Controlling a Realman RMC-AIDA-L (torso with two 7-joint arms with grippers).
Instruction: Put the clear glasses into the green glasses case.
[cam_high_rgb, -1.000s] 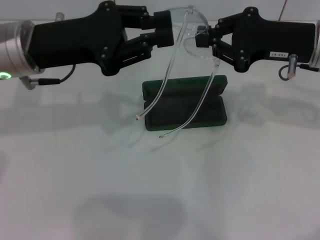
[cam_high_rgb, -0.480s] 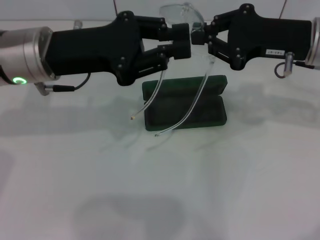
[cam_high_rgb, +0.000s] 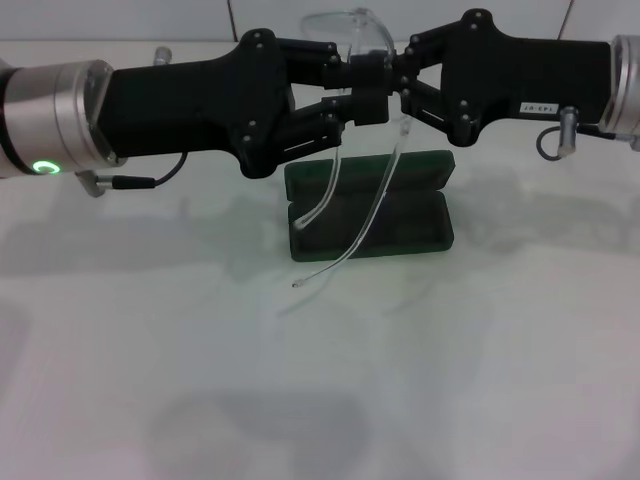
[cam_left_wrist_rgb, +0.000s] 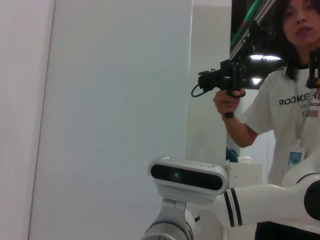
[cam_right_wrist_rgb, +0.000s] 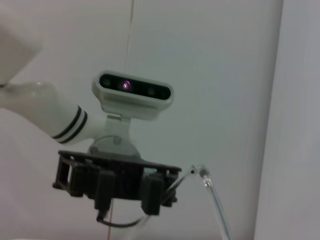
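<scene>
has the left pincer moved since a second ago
Yes. The left pincer has shifted rightward above the green glasses case, closing on the right pincer.

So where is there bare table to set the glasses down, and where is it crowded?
Bare table lies in front of the case and to both its sides. It is crowded above the case: the left gripper and right gripper meet there on the glasses, whose arms hang over the open case.

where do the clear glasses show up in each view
Head view: the clear glasses hang top centre, between the left hand and right hand, above the green glasses case.
Left wrist view: not in it.
Right wrist view: one clear arm, lower right.
Shared landmark: the left hand.
</scene>
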